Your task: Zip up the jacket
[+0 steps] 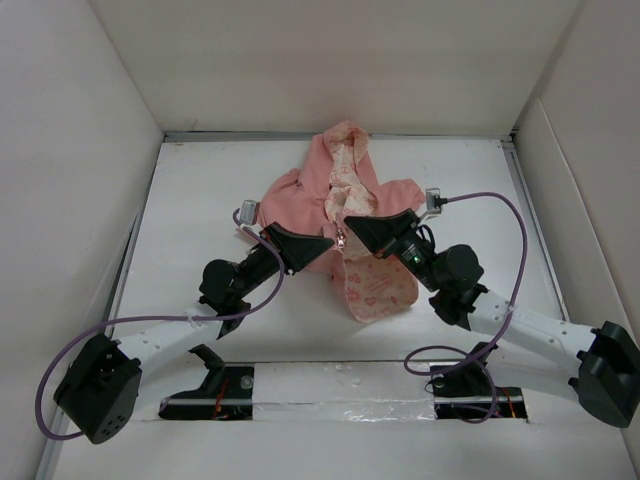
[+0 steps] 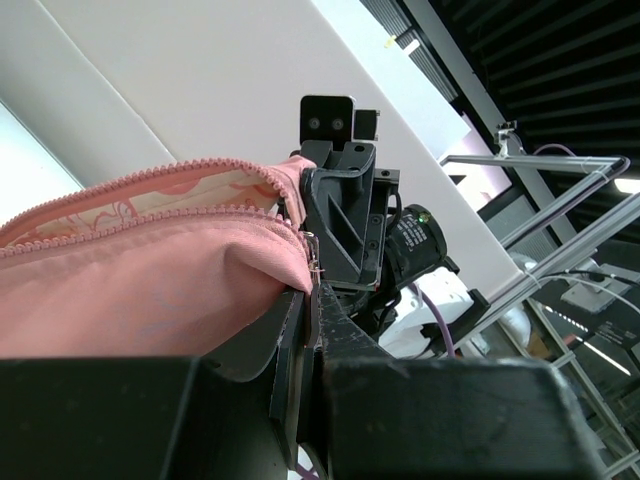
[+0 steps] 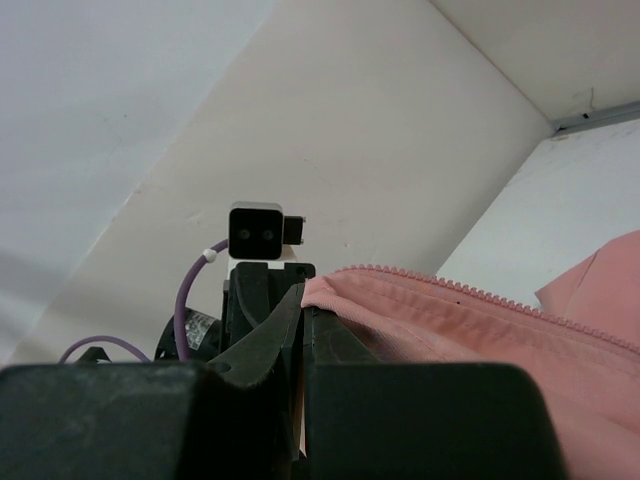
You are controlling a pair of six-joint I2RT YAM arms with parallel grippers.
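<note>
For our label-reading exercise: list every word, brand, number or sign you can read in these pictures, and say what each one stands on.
No text can be read in any of the three views.
Pink print on the cream lining of the jacket: too small and blurred to tell whether it holds any letters.

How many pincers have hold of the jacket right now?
2. The left pincer is shut on the jacket at its front opening from the left; the right pincer is shut on the opposite edge. No others in view.
</note>
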